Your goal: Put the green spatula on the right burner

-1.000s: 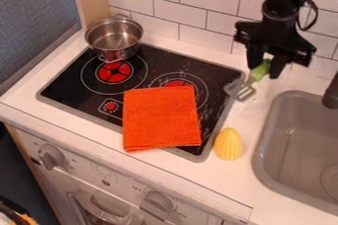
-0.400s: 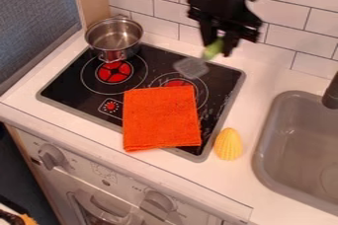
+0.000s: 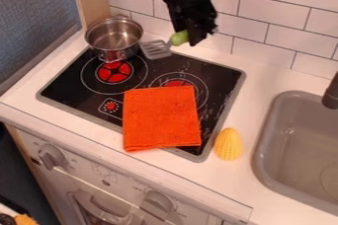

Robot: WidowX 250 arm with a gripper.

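Observation:
The black gripper (image 3: 188, 37) hangs over the back edge of the stove, right of the pot, shut on the green handle of the spatula (image 3: 179, 38). The spatula's grey slotted blade points left, close beside the pot and above the stove's back part. In front of it lies the right burner (image 3: 176, 83), a red centre with white rings, its front portion covered by an orange cloth (image 3: 161, 119).
A metal pot (image 3: 113, 40) stands at the stove's back left, behind the left burner (image 3: 114, 72). A yellow ridged object (image 3: 228, 144) lies right of the stove (image 3: 228, 93), near the grey sink (image 3: 264, 135). A tiled wall (image 3: 254, 12) rises behind.
The gripper has moved left with the spatula, from the counter right of the stove to beside the pot. The spatula's blade has swung to point more to the left. The cloth and pot stayed put.

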